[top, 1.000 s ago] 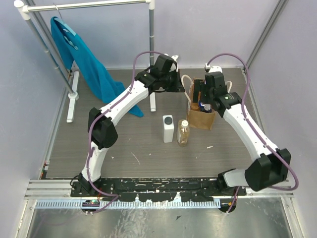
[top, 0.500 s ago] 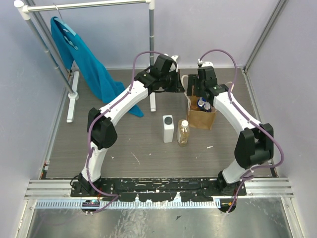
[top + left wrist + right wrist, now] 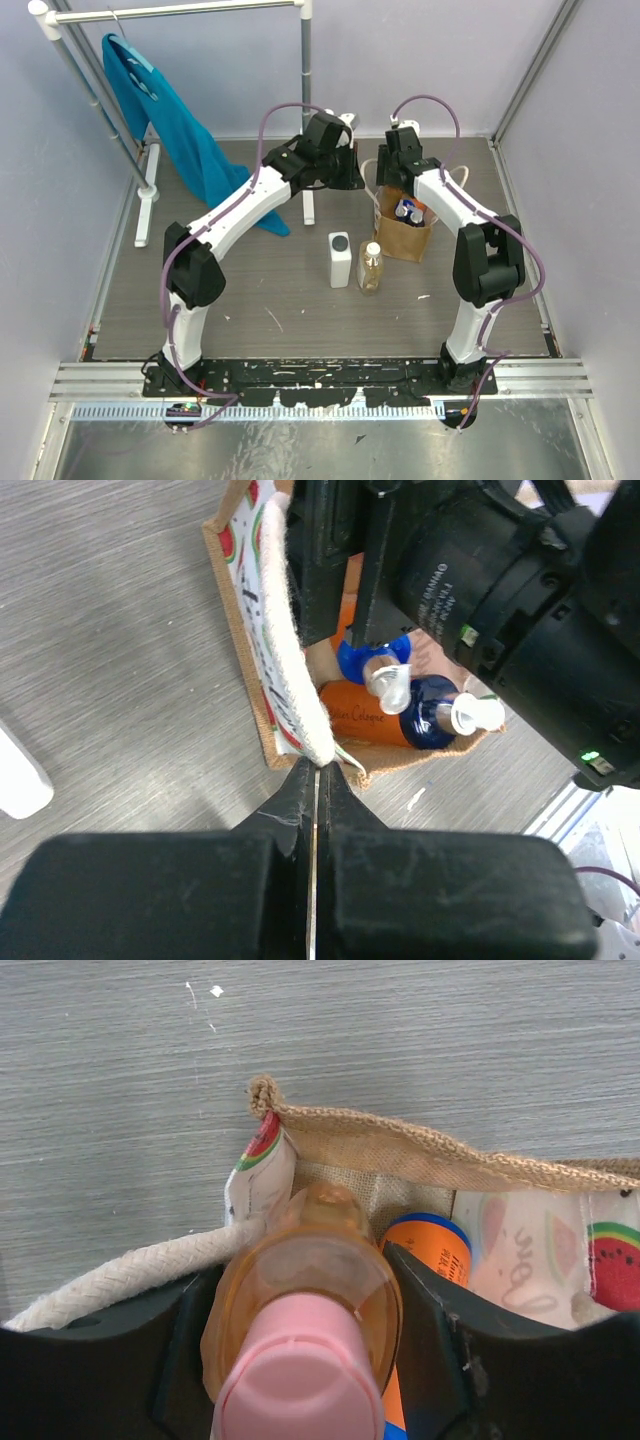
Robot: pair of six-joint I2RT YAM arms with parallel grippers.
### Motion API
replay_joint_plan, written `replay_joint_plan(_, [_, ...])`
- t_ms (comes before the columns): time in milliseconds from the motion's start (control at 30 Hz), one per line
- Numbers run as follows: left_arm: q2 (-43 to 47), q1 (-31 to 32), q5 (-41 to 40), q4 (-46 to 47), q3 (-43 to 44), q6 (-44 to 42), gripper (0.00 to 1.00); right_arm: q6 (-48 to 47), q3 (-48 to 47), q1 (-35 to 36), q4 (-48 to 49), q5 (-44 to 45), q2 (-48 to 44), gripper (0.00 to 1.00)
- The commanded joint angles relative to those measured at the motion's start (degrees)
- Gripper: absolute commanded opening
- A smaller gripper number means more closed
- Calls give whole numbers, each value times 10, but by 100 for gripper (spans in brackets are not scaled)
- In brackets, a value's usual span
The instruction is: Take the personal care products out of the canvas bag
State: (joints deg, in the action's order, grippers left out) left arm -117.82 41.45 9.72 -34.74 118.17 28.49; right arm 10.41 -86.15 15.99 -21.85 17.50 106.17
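The tan canvas bag (image 3: 408, 238) stands right of centre, and its rim shows in the left wrist view (image 3: 262, 695). My left gripper (image 3: 355, 172) is shut on the bag's pale cord handle. My right gripper (image 3: 393, 188) is over the bag's back-left corner, shut on a pinkish clear bottle with a pink cap (image 3: 300, 1280). Orange bottles with blue bands (image 3: 375, 715) lie in the bag; one also shows in the right wrist view (image 3: 432, 1250). A white rectangular bottle (image 3: 340, 260) and an amber bottle (image 3: 371, 268) stand on the table left of the bag.
A teal-blue garment (image 3: 170, 125) hangs on a metal rack (image 3: 306, 90) at the back left. The bag's cord handle (image 3: 110, 1278) runs beside my right fingers. The two arms are close together above the bag.
My right gripper has moved left and back, from the bag's right side to its back-left corner. The left gripper has stayed at the bag's cord handle.
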Motion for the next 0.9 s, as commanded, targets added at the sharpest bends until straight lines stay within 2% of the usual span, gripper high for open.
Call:
replay_joint_plan(0, [40, -14, -40, -29, 16, -24, 0, 8, -2, -1, 28, -4, -16, 20])
replay_joint_plan(67, [53, -21, -51, -27, -5, -22, 0, 8, 9, 4, 33, -14, -33, 16])
replay_joint_plan(200, [93, -33, -73, -8, -60, -12, 0, 2, 35, 16, 40, -44, -72, 15])
replay_joint_plan(500, [205, -38, -138, 11, -154, -16, 0, -9, 42, 44, 9, -134, -103, 18])
replay_joint_plan(533, [209, -39, -139, 9, -156, -16, 0, -11, 39, 48, 4, -132, -99, 22])
replay_joint_plan(633, [208, -39, -128, -1, -152, -19, 0, -11, 43, 54, -1, -124, -101, 54])
replay_joint_plan(667, [206, -38, -116, 2, -151, -21, 3, -10, 48, 57, 0, -121, -107, 61])
replay_joint_plan(733, [197, -38, -77, 16, -151, -23, 19, -9, 57, 56, 1, -114, -121, 70])
replay_joint_plan(800, [186, -38, -34, 36, -149, -15, 38, -9, 70, 57, 5, -106, -141, 74])
replay_joint_plan(867, [173, -37, -1, 51, -147, -3, 53, -11, 78, 57, 5, -95, -162, 75])
